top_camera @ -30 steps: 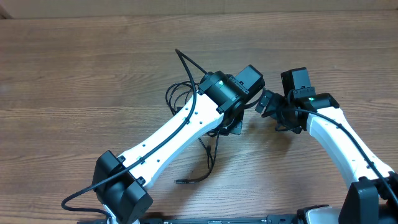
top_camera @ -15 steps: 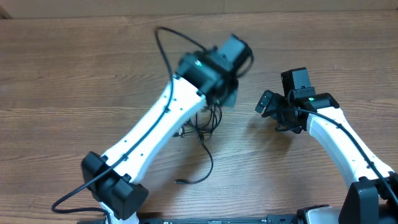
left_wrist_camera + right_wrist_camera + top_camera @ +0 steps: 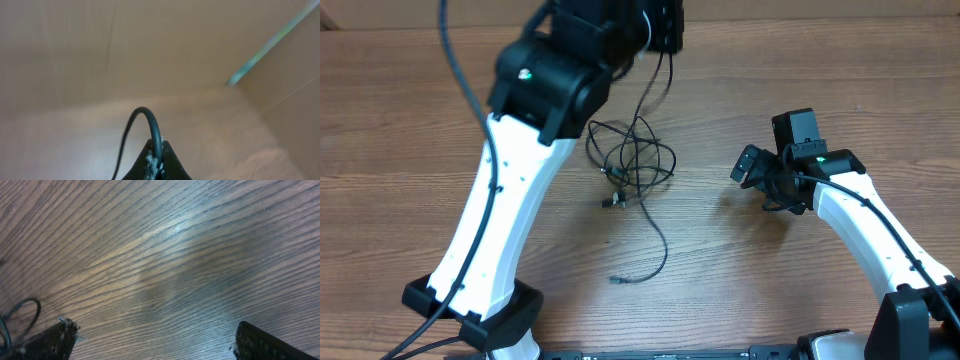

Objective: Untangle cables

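Loosely tangled thin black cables (image 3: 633,160), one strand in closed left fingers (image 3: 138,169); right fingers (image 3: 260,345) apart.

arms (image 3: 485,240) 2 | grippers (image 3: 156,159) (image 3: 152,335) 2 | cable tangle (image 3: 625,170) 1, strands uncountable | table (image 3: 400,120) 1

table (image 3: 400,120): lies under everything.
cables (image 3: 638,160): tangled on the table mid-scene, between the two arms; one strand rises to the left gripper, one tail runs toward the near edge.
left gripper (image 3: 155,159): raised above the table's far side, pinching that strand.
right gripper (image 3: 748,166): right of the tangle, apart from it.
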`<act>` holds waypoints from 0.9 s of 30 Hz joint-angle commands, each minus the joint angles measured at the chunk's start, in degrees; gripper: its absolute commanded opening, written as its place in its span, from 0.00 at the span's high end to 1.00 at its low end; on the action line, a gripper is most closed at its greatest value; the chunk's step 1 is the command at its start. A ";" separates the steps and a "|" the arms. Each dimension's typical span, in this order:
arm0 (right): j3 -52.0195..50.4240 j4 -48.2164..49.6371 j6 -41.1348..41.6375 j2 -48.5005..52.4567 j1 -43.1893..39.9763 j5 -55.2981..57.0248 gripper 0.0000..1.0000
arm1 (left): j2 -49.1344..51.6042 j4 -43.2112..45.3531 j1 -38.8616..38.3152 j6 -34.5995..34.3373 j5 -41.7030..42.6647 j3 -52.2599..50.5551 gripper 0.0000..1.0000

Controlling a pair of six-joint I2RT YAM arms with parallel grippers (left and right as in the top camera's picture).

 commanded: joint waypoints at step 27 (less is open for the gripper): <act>0.24 0.17 0.17 0.39 -0.15 0.42 0.00 | -10.49 -21.11 0.09 5.16 2.36 12.98 0.96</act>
